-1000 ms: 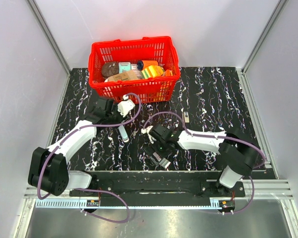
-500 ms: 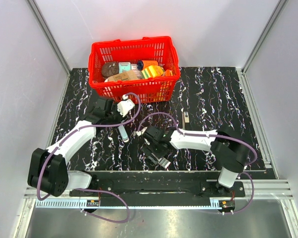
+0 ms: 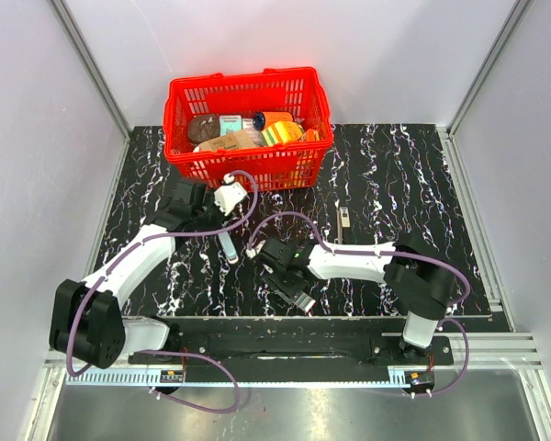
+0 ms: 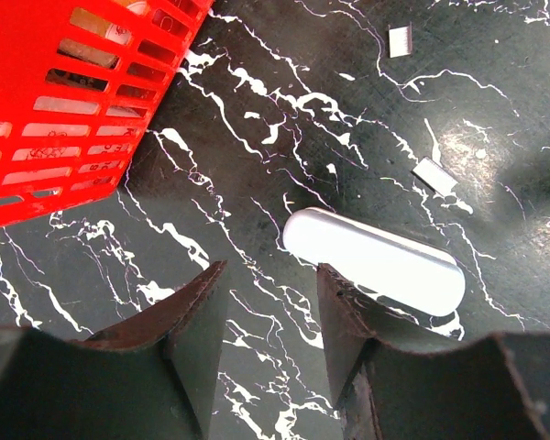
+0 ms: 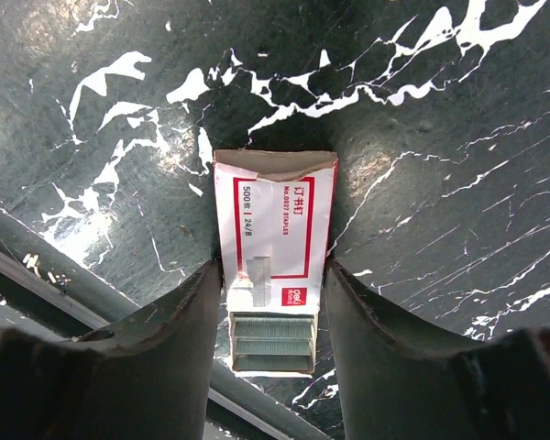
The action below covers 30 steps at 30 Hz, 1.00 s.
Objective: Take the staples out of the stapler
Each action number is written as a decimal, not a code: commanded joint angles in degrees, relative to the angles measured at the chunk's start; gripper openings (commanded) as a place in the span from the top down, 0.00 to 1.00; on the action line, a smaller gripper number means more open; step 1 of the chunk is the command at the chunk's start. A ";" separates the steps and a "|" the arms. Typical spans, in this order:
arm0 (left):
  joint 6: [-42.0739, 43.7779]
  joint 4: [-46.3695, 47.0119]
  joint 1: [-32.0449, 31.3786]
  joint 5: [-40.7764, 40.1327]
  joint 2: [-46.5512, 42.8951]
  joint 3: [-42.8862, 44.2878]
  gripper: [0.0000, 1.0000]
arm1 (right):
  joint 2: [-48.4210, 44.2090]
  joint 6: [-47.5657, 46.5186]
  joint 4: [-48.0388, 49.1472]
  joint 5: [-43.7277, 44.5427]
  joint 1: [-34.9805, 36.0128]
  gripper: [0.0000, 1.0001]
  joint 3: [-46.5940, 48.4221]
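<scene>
The staple box (image 5: 273, 206) is clamped by the right gripper (image 5: 273, 275), presumably to steady it. The left gripper (image 4: 268, 280) is held apart, empty.

Basket (image 3: 248, 161): far side of the tabletop (image 3: 395, 184), left of centre, goods inside.
Left gripper (image 4: 271, 268): over the tabletop, just before the basket.
Oblong piece (image 4: 374, 260): flat on the tabletop, just beside the left gripper, left of the right arm.
Scrap (image 4: 435, 174): just beyond the oblong piece.
Box (image 5: 273, 211): on the tabletop near its near edge, between the right gripper (image 5: 273, 266) fingers, which sit close on either side.
Staples (image 5: 273, 335): in the box's open end.
Strip (image 3: 344, 217): right of centre, behind the right arm, well apart from the box.
</scene>
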 commanded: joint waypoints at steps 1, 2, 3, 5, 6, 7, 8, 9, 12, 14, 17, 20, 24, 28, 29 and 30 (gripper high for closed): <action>0.97 0.56 0.48 -1.13 -1.87 0.76 0.52 | 1.12 -1.90 -2.07 2.75 0.65 0.47 1.92; 0.97 0.64 0.48 -1.13 -1.78 0.75 0.52 | 1.30 -2.43 -2.25 2.84 0.83 0.48 2.28; 0.97 0.56 0.48 -1.13 -1.95 0.75 0.52 | 1.47 -2.96 -2.34 3.11 1.00 0.49 2.71; 0.97 0.56 0.57 -1.22 -1.95 0.76 0.52 | 1.82 -4.19 -2.42 3.11 1.18 0.50 3.59; 0.97 0.56 0.57 -1.13 -1.95 0.75 0.52 | 2.00 -5.24 -2.25 3.02 1.27 0.51 4.12; 0.97 0.56 0.57 -1.13 -1.95 0.84 0.52 | 2.26 -5.94 -2.08 2.76 1.18 0.52 4.56; 0.97 0.64 0.66 -1.39 -2.04 0.76 0.52 | 2.61 -6.73 -1.90 2.58 1.18 0.52 5.00; 0.80 0.73 0.74 -1.48 -2.13 0.75 0.52 | 2.97 -8.74 -1.72 2.41 1.18 0.53 5.53; 0.71 0.91 1.09 -1.92 -2.22 0.75 0.52 | 4.37 -12.44 -1.20 1.88 1.18 0.56 7.02; 0.62 1.08 1.53 -2.36 -2.13 0.76 0.52 | 5.60 -15.16 -1.11 1.44 1.18 0.57 8.16; 0.53 1.08 2.32 -2.54 -1.96 0.67 0.52 | 7.36 -19.65 -0.67 0.39 1.18 0.56 9.39; 0.62 1.08 3.55 -2.45 -1.87 0.49 0.52 | 8.59 -23.52 -0.06 -1.98 1.18 0.54 10.10; 0.62 1.09 5.13 -2.10 -1.43 0.49 0.52 | 9.56 -28.61 1.44 -5.23 1.09 0.49 10.10; 0.62 1.00 6.02 -1.75 -1.17 0.49 0.52 | 10.17 -35.21 2.67 -5.33 1.09 0.45 9.40; 0.53 1.00 6.11 -1.66 -1.16 0.58 0.52 | 10.35 -36.44 2.93 -4.98 1.09 0.44 9.49; 0.53 0.91 6.19 -1.66 -1.08 0.67 0.52 | 10.79 -37.06 3.02 -4.72 1.09 0.43 9.92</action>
